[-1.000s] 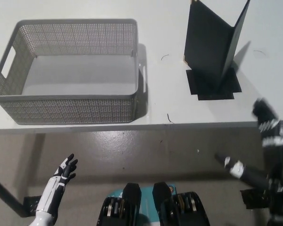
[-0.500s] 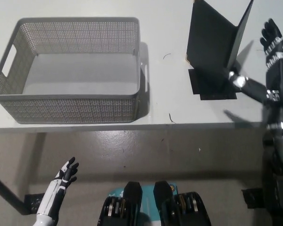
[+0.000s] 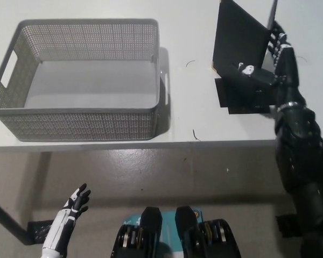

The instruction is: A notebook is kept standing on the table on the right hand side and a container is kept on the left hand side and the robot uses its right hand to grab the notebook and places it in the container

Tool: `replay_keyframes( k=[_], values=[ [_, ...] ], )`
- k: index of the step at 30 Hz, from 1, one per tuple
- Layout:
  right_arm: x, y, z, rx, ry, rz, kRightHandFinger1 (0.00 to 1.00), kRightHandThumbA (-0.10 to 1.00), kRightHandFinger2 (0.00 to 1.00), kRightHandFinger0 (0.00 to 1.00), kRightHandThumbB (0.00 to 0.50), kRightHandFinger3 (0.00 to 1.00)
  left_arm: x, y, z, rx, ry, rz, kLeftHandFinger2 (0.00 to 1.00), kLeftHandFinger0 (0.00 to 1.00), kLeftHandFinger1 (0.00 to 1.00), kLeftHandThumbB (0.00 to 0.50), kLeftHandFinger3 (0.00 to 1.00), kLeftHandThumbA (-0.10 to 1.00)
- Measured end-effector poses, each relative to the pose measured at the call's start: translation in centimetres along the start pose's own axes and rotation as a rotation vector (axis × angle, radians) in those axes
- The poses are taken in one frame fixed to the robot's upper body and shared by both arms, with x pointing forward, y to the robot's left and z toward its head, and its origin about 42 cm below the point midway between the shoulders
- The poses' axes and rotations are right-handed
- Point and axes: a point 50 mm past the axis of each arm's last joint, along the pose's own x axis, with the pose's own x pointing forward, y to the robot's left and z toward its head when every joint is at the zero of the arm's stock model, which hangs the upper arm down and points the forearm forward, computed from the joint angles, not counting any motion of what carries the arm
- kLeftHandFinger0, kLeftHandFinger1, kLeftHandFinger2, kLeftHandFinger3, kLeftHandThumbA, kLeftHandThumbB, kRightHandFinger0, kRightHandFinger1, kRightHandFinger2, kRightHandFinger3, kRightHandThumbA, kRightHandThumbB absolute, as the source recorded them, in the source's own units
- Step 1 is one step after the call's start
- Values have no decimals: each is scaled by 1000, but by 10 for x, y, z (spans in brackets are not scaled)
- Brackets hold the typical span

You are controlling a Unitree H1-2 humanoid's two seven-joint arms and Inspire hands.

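The white left hand (image 3: pixel 75 200) rests low at the lower left of the frame, below the worktop edge, fingers spread and holding nothing; it has barely moved over the last second. The black right hand (image 3: pixel 269 56) has changed most: a second ago it hung below the worktop edge at the lower right, half a second ago it was raised beside the notebook, and now it has reached the notebook (image 3: pixel 239 45) at the upper right, with the fingers against the rear cover and the thumb on the near cover. The forearm runs up from the bottom right and leans inward toward the book. Whether the fingers have fully clamped cannot be told. The notebook stands open in a V on a dark patch (image 3: pixel 242 102) on the white worktop (image 3: pixel 188 123), not lifted. The mesh container (image 3: pixel 78 123) sits empty at the upper left, well apart.
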Motion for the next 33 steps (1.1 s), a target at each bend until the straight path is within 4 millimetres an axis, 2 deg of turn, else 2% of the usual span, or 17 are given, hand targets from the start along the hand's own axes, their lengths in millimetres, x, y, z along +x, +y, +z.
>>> replay_keyframes(
  k=[3, 5, 6, 7, 8, 9, 10, 11, 12, 14, 16, 19, 23, 26, 29, 31, 33],
  values=[
    [11, 8, -8, 13, 80, 8, 1000, 1000, 1000, 1000, 500, 1000, -2, 0, -1, -3, 2, -4, 1000, 1000, 1000, 197, 1000, 1000],
    [17, 13, -11, 40, 140, 3, 1000, 1000, 1000, 1000, 500, 1000, -3, -1, -1, -6, 4, -5, 1000, 1000, 1000, 192, 1000, 1000],
    [21, 15, -10, 60, 163, -2, 1000, 968, 1000, 1000, 448, 1000, -3, -1, -1, -7, 5, -5, 1000, 1000, 1000, 195, 1000, 1000],
    [23, 16, -9, 78, 176, -7, 1000, 931, 1000, 1000, 432, 1000, -3, -1, -1, -8, 5, -4, 1000, 1000, 1000, 194, 1000, 1000],
    [26, 18, -7, 112, 194, -20, 1000, 812, 1000, 1000, 402, 1000, -3, -1, -2, -9, 4, -4, 1000, 1000, 1000, 201, 1000, 1000],
    [29, 19, -5, 139, 209, -40, 631, 648, 842, 650, 391, 991, -4, -2, -2, -10, 3, -4, 1000, 1000, 1000, 203, 1000, 1000],
    [31, 20, -3, 157, 223, -66, 364, 383, 475, 399, 342, 447, -4, -3, -2, -13, 4, -4, 1000, 1000, 1000, 205, 1000, 1000],
    [32, 21, -2, 166, 233, -87, 167, 168, 262, 266, 258, 113, -4, -4, -3, -15, 6, -4, 1000, 1000, 1000, 207, 1000, 1000],
    [32, 21, -2, 175, 244, -112, 31, -59, 213, 36, 234, 30, -5, -5, -4, -18, 8, -4, 1000, 1000, 1000, 210, 1000, 1000],
    [32, 21, -2, 185, 257, -146, 0, -100, 305, 0, 200, 148, -5, -6, -4, -20, 10, -4, 1000, 1000, 1000, 219, 1000, 1000],
    [32, 21, -2, 191, 272, -198, 64, -100, 454, 0, 166, 371, -6, -6, -4, -21, 11, -4, 1000, 1000, 1000, 205, 1000, 1000],
    [33, 22, 1, 191, 270, -237, 87, -100, 455, 0, 136, 454, -6, -6, -4, -21, 8, -5, 1000, 1000, 1000, 196, 1000, 1000],
    [33, 25, 2, 198, 267, -270, 170, -100, 590, 0, 114, 639, -6, -6, -4, -22, 0, -5, 1000, 1000, 1000, 215, 1000, 1000],
    [36, 30, 10, 206, 237, -280, 179, -100, 609, 0, 113, 652, -7, -6, -4, -25, -1, -6, 1000, 1000, 1000, 203, 1000, 1000],
    [41, 32, 25, 226, 181, -283, 150, -100, 580, 0, 119, 582, -8, -6, -5, -23, -2, -6, 1000, 1000, 1000, 184, 1000, 1000],
    [46, 35, 38, 238, 136, -281, 151, -100, 598, 0, 122, 591, -9, -6, -5, -25, -2, -6, 1000, 1000, 1000, 191, 1000, 1000],
    [51, 42, 58, 251, 68, -272, 168, -100, 648, 0, 83, 744, -9, -6, -5, -31, -3, -7, 1000, 1000, 1000, 192, 1000, 1000]
  ],
)
